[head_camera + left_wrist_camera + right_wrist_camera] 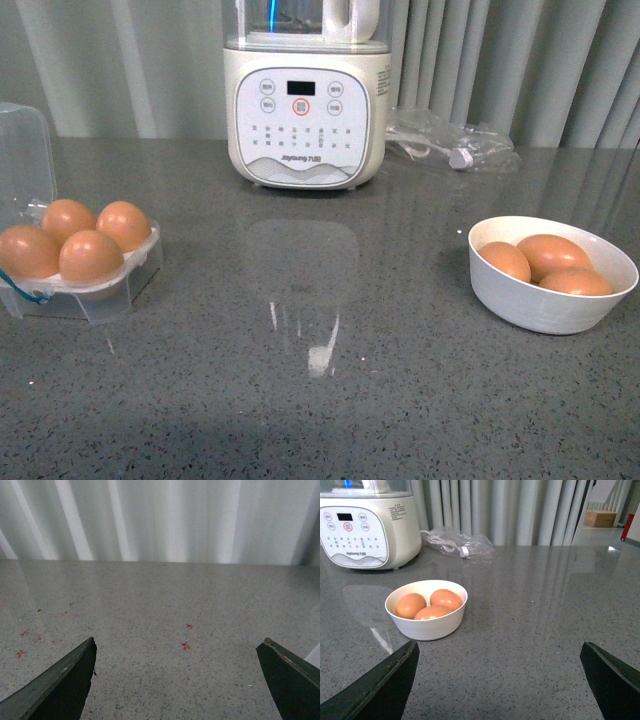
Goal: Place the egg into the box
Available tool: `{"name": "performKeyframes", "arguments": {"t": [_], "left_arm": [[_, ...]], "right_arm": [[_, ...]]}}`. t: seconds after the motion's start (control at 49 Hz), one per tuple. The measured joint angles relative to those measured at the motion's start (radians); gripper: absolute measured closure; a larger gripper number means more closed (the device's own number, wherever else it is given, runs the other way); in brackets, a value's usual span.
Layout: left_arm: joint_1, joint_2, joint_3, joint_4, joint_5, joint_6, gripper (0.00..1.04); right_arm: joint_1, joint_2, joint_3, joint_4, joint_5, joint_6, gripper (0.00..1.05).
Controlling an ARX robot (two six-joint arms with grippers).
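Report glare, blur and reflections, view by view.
Front view: sharp, with a white glare streak on the countertop below the faint reflection of the appliance. Left wrist view: curtain washed out and soft, left gripper fingers near-black. Right wrist view: crisp around the bowl, pale sheen across the countertop.

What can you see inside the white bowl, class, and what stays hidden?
Three brown eggs lie close together in the white bowl. They cover most of the bowl's floor, so whether anything lies under them cannot be seen.
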State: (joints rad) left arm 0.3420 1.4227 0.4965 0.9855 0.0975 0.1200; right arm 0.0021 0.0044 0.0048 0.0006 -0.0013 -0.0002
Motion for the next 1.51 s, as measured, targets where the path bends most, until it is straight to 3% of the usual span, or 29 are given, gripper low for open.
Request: {"name": "performKeyframes", "arguments": {"t": [0.245,0.469,0.735,0.837,0.98,1.082,1.204,1.286,1.327,1.51], "left_arm": [[-0.089,0.149,0.136,-0.057,-0.071,0.104,0.07],[-0.184,0.076,0.126,-0.164,0.060,0.139,0.07],[-0.148,-0.024,0.122,-0.308,0.071,-0.013,0.07],[-0.093,-0.094,0.109,-0.385,0.178,-0.154,0.07],[-0.011,-0.278,0.035,-0.470,0.443,-0.406,0.07],[-0.003,-0.349,0.020,-0.479,0.489,-0.512,0.07],[-0.004,-0.336,0.013,-0.480,0.475,-0.543,0.07],[-0.046,-0.372,-0.051,-0.389,0.261,-0.393,0.22],[-0.060,-0.393,-0.077,-0.377,0.199,-0.326,0.28],[-0.139,-0.501,-0.212,-0.360,0.103,-0.163,0.61]], "right_arm": [[0.000,0.000,0.000,0.000,0.000,0.000,0.07],[0.000,0.000,0.000,0.000,0.000,0.000,0.07],[0.000,0.000,0.000,0.000,0.000,0.000,0.07],[0.000,0.000,0.000,0.000,0.000,0.000,0.07],[0.000,0.000,0.000,0.000,0.000,0.000,0.07],[0.000,0.000,0.000,0.000,0.000,0.000,0.07],[0.000,0.000,0.000,0.000,0.000,0.000,0.07],[0.000,0.000,0.000,0.000,0.000,0.000,0.07],[0.000,0.000,0.000,0.000,0.000,0.000,0.07],[0.000,0.000,0.000,0.000,0.000,0.000,0.07]]}}
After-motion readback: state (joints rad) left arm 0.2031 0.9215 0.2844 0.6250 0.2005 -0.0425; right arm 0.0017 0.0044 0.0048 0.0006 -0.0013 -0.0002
